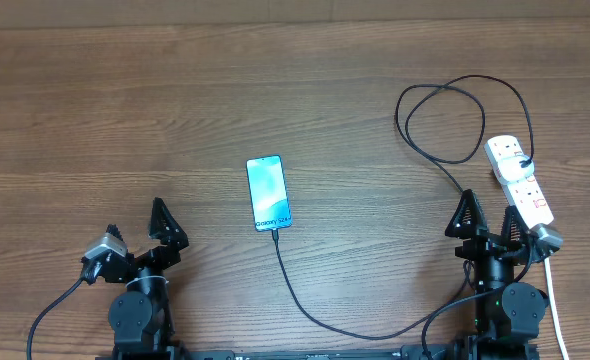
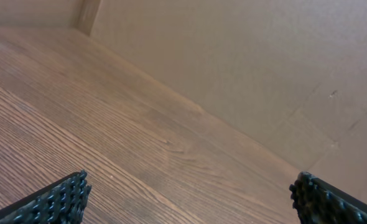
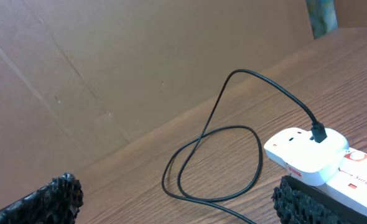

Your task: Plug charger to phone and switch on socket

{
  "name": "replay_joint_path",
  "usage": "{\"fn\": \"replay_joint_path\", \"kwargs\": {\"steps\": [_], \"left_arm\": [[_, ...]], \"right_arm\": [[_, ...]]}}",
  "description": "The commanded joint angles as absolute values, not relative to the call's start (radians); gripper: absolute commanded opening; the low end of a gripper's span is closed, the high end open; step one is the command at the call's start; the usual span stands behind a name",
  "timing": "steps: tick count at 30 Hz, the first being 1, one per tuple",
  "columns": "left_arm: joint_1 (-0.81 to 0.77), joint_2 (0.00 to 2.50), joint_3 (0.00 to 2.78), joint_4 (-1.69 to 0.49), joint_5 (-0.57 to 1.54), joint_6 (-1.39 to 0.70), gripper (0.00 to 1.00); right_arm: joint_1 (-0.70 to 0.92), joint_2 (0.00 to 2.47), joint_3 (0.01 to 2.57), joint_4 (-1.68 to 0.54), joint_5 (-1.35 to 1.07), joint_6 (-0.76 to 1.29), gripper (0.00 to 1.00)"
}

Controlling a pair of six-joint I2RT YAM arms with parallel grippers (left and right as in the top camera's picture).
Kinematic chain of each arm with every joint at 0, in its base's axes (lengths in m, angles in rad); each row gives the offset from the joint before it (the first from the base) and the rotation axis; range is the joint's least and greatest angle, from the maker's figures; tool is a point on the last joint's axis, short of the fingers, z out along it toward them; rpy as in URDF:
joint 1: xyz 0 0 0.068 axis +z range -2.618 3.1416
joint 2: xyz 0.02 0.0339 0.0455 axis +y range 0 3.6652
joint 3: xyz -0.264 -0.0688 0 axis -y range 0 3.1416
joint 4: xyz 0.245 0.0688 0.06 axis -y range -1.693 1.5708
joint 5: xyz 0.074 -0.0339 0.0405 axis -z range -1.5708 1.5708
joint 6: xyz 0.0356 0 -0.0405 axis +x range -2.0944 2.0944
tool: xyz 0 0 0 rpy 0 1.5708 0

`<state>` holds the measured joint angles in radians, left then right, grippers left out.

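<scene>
- Logging layout: the slim rectangular black-edged phone point(image 1: 266, 192) with a light blue screen lies flat and face up on the brown wood-grain counter point(image 1: 125, 100). It sits about midway between the far and near edges, slightly left of centre. Its port end faces the near edge, which suits a lead arriving from the arms' side.
- The long thin black charger point(image 1: 305, 300) has its connector tip against the phone's near end. It looks seated, but it is too small to confirm.
- From there the cable sweeps toward the near edge, curves right and loops up toward the far right corner. It ends in a black connector in a white charger brick point(image 3: 318, 132) standing in the far outlet of the socket point(image 1: 520, 182).
- The socket, a white oblong three-outlet strip, lies angled by the right edge. Its thick white cord point(image 1: 553, 300) runs off toward the near right corner.
- Judgement: the slack loop is why nothing tugs on the phone.
- The red switches are too small to read, so on or off cannot be told.
- The left claw point(image 1: 138, 232) sits at the near edge, left of centre, spread wide and holding nothing. The left wrist view shows only bare counter between its fingers point(image 2: 59, 199).
- The right claw point(image 1: 490, 220) sits at the near edge just beside the socket's near end, also wide and empty.
- Judgement: the phone end looks done and the switch step is the one to check. The right claw is better placed for it.
</scene>
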<state>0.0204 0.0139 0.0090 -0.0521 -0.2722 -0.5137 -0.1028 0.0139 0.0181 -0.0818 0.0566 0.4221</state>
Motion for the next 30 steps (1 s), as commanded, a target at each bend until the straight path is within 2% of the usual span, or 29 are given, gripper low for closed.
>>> {"fn": "replay_joint_path", "kwargs": {"steps": [1, 4, 8, 10, 30], "left_arm": [[0.026, 0.008, 0.005, -0.049, -0.294, -0.485, 1.00], [0.026, 0.009, 0.005, -0.051, -0.291, -0.429, 1.00], [0.025, 0.017, 0.006, -0.056, -0.205, -0.099, 1.00], [0.025, 0.020, 0.006, -0.059, -0.186, -0.003, 1.00], [0.026, 0.020, 0.006, -0.061, -0.186, 0.004, 1.00]], "right_arm": [[-0.097, 0.012, 0.008, -0.077, 0.066, 0.419, 1.00], [-0.097, 0.012, 0.008, -0.077, 0.066, 0.419, 1.00], [-0.097, 0.012, 0.008, -0.077, 0.066, 0.419, 1.00], [-0.097, 0.012, 0.008, -0.077, 0.066, 0.419, 1.00], [-0.100, 0.002, 0.008, -0.076, 0.066, 0.419, 1.00]]}}
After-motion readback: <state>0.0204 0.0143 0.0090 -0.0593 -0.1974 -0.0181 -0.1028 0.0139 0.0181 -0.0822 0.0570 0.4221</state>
